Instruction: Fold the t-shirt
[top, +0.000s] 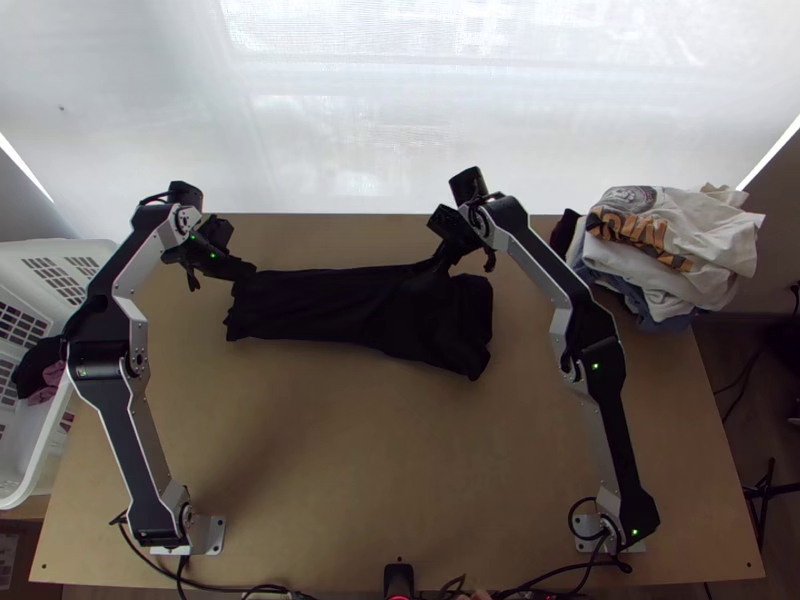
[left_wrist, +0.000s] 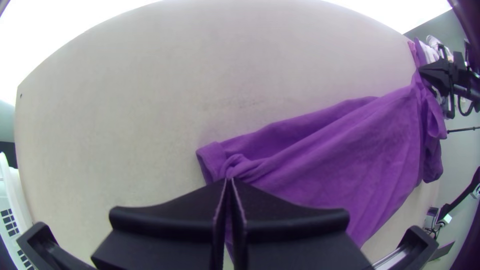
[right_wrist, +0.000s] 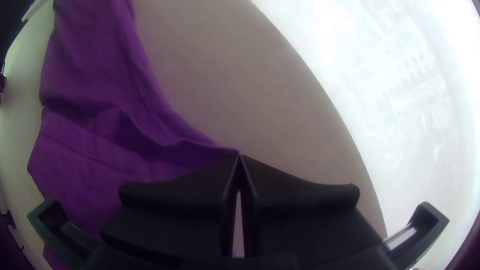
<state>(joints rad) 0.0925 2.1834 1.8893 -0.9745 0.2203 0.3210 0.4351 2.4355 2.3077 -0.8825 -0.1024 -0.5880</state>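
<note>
Top view: left of centre, the t-shirt (top: 375, 308) lies elongated. The left gripper (top: 250, 270) pinches its upper-left end; the right gripper (top: 440, 267) grips its upper edge.

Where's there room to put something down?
On the table between the t-shirt and near edge, with the left arm and right arm either side. Crowded: the shirt's far side, held by the left gripper and right gripper, and around the clothes pile.

My two arms (top: 145, 425) look silver-grey, with black joints (top: 97, 362), tiny green lights (top: 596, 366), black cables (top: 181, 571) and silver base plates (top: 213, 536).
</note>
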